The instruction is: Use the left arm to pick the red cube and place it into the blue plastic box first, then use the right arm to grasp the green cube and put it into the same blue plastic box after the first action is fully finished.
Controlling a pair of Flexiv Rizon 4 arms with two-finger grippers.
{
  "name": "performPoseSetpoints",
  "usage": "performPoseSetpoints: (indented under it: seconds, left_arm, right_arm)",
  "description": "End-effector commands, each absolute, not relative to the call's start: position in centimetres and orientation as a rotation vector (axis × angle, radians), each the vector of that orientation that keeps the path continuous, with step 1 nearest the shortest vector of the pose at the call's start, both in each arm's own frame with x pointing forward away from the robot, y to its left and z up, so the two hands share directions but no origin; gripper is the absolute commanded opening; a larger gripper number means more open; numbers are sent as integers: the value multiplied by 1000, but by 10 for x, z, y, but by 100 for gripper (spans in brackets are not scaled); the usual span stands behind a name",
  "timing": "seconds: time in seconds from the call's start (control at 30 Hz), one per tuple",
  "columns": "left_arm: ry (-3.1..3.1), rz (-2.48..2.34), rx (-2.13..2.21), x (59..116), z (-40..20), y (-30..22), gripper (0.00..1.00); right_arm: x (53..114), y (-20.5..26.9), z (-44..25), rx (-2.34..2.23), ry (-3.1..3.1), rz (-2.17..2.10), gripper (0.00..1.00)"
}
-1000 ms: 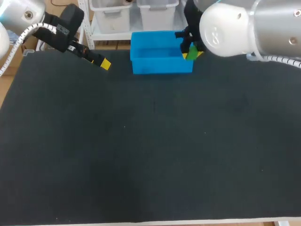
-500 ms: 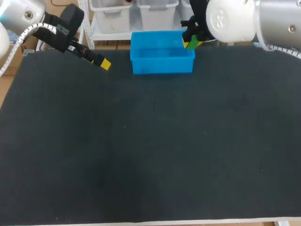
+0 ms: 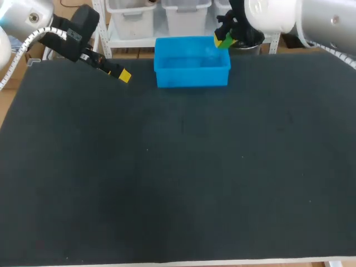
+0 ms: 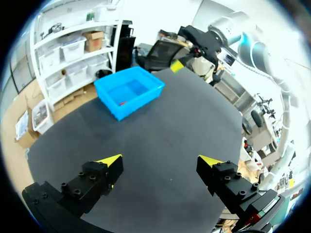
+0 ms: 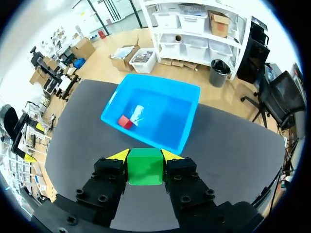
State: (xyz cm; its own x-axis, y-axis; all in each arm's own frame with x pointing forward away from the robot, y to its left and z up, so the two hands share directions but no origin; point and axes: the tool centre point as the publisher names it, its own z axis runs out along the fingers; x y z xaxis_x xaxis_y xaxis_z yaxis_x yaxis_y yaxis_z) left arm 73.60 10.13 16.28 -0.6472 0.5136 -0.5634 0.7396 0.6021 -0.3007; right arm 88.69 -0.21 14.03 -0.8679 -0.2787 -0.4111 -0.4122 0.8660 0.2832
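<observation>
right fingers (image 5: 119, 156) grip small green cube (image 5: 145, 167) — likely light, stiff, held on flat opposite faces | left fingers (image 4: 111, 160) apart, empty

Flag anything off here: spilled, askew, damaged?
Nothing stands out. The red cube lies inside the blue plastic box, which sits upright on the table. The right gripper is shut squarely on the green cube, with the box ahead of it. The left gripper is open and empty.
</observation>
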Motion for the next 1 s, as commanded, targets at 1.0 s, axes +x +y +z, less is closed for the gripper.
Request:
performPoseSetpoints:
  seconds: [1.0]
  left_arm:
    - [2402, -732, 1002, 736, 162, 102, 100]
  right_arm:
    - [967, 26, 113, -639, 2669, 742, 0]
